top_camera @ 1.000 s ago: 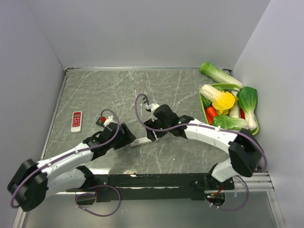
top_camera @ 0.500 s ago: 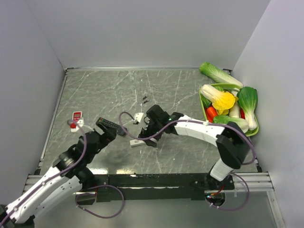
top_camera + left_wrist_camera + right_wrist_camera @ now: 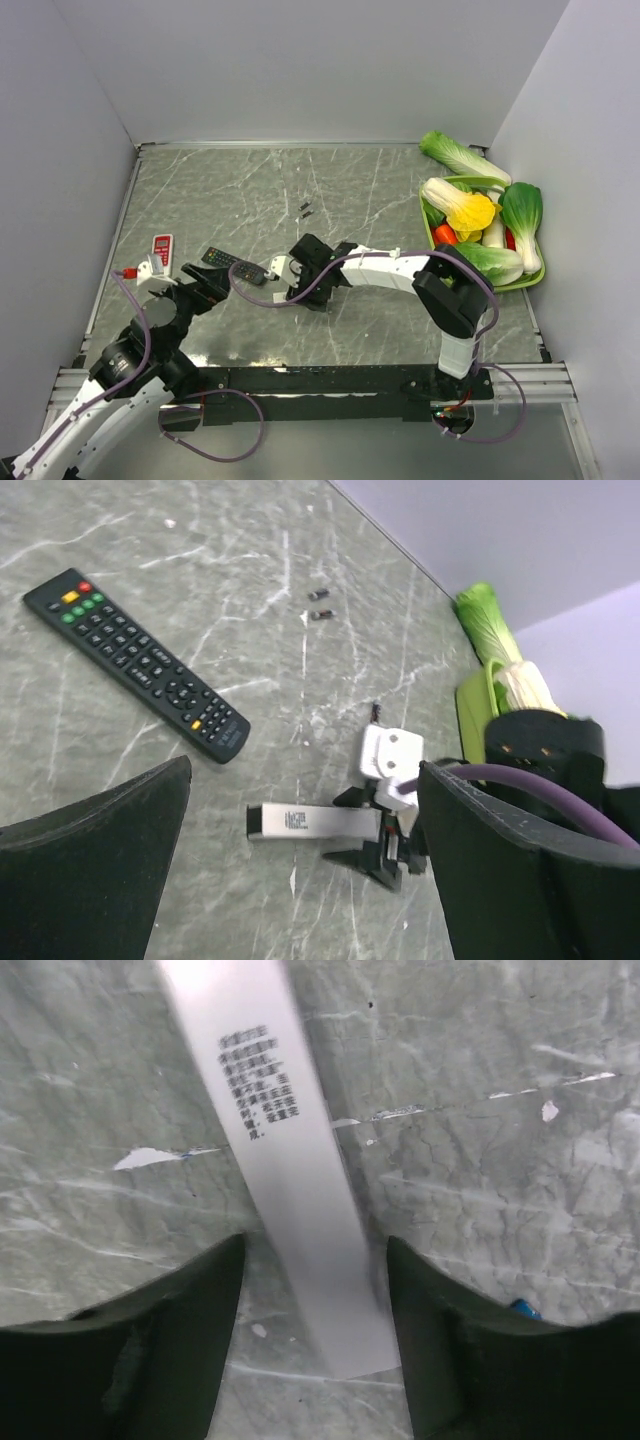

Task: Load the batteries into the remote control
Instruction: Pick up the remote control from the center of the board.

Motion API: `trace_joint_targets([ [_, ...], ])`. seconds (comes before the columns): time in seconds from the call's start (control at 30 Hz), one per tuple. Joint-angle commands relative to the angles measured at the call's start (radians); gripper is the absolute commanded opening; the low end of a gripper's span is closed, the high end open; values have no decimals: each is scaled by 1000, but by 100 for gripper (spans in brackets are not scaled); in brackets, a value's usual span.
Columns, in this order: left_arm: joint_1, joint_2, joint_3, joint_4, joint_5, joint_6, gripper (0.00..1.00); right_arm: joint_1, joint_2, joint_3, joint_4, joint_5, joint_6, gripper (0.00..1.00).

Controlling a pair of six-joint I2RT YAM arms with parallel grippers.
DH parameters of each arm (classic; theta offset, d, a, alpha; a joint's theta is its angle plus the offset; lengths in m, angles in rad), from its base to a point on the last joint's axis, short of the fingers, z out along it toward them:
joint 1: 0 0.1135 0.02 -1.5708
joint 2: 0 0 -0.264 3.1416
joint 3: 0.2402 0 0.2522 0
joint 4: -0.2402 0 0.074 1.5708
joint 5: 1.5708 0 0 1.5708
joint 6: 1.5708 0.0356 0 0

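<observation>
A long white remote [image 3: 270,1130] lies back-up on the grey marble table; it also shows in the top view [image 3: 283,298] and the left wrist view [image 3: 310,822]. My right gripper [image 3: 315,1260] is open, low over the remote's end, one finger on each side with small gaps; it also shows in the top view [image 3: 300,288]. Two tiny dark batteries [image 3: 321,603] lie farther back on the table, and show in the top view [image 3: 305,209] too. My left gripper [image 3: 300,780] is open and empty, raised at the near left [image 3: 205,290].
A black remote [image 3: 238,266] lies left of the white one, also in the left wrist view [image 3: 135,660]. A small red-and-white remote [image 3: 161,252] lies near the left wall. A green bowl of toy vegetables [image 3: 478,222] stands at the right edge.
My left arm has drawn back to the near left, away from the white remote, leaving the black remote showing on the table. My right gripper has moved down over the white remote.
</observation>
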Motion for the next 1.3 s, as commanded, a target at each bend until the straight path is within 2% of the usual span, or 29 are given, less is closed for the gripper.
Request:
trace_joint_targets([
  [0.0,-1,-35,-32,116,95,87,99,12,16,32,-10,8,-15,52],
  [0.03,-1,-38,-35,125,108,91,99,11,13,29,-8,2,-7,40],
  [0.1,-1,-39,-46,159,135,108,99,11,1,9,11,-11,8,27],
  [0.13,-1,-39,-49,171,160,113,99,11,-21,-1,19,-32,30,15],
  [0.33,-1,-45,-107,335,316,171,99,-35,-209,-131,195,-216,221,0],
  [0.4,-3,-47,-129,392,347,167,99,-54,-309,-206,275,-261,342,0],
  [0.43,-1,-53,-153,458,379,167,99,-72,-343,-235,377,-322,384,0],
  [0.6,-1,-39,-219,636,453,139,99,-103,-539,-408,685,-426,678,0],
  [0.8,-3,71,-276,918,609,128,99,-106,-608,-516,1040,-514,931,0],
  [0.9,-3,157,-270,1018,666,128,99,-105,-607,-534,1151,-538,1008,0],
  [1.0,-3,221,-265,1102,709,130,99,-103,-608,-538,1174,-538,1036,0],
  [1.1,-3,280,-252,1118,734,131,98,-103,-608,-539,1190,-543,1051,0],
  [1.2,-3,333,-256,1161,752,125,89,-101,-602,-541,1220,-560,1070,0],
  [1.27,-3,369,-261,1219,766,110,79,-100,-596,-539,1234,-569,1078,0],
])
